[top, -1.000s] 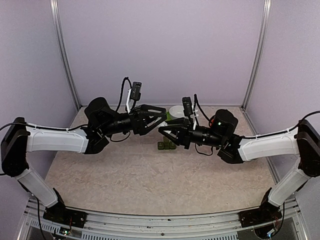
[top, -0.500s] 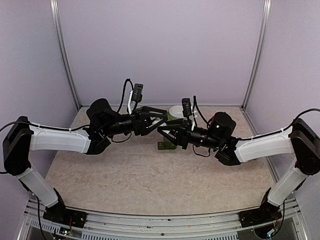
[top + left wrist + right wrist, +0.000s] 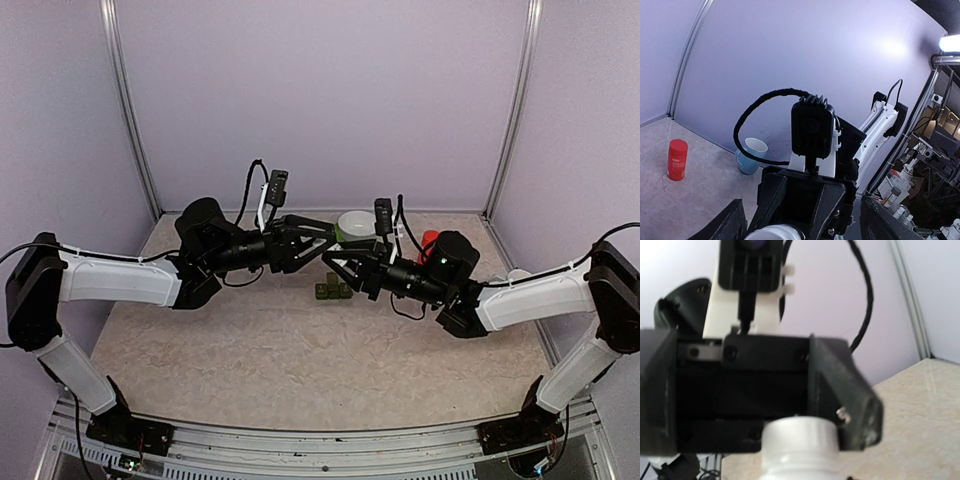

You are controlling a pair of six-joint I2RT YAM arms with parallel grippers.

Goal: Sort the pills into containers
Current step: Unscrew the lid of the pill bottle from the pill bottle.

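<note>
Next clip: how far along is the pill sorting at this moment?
Done: nothing visible; the dark green plastic containers are too small here to read their contents. In hand: the right hand appears to hold a small white bottle in mid-air, facing the open left hand. Left: opening it, it seems, and all the sorting.

The tabletop (image 3: 300, 360) is seen as a mottled, marble-look matt sheet, the containers (image 3: 333, 290) as dull green plastic, the red bottle (image 3: 677, 159) as smooth plastic
</note>
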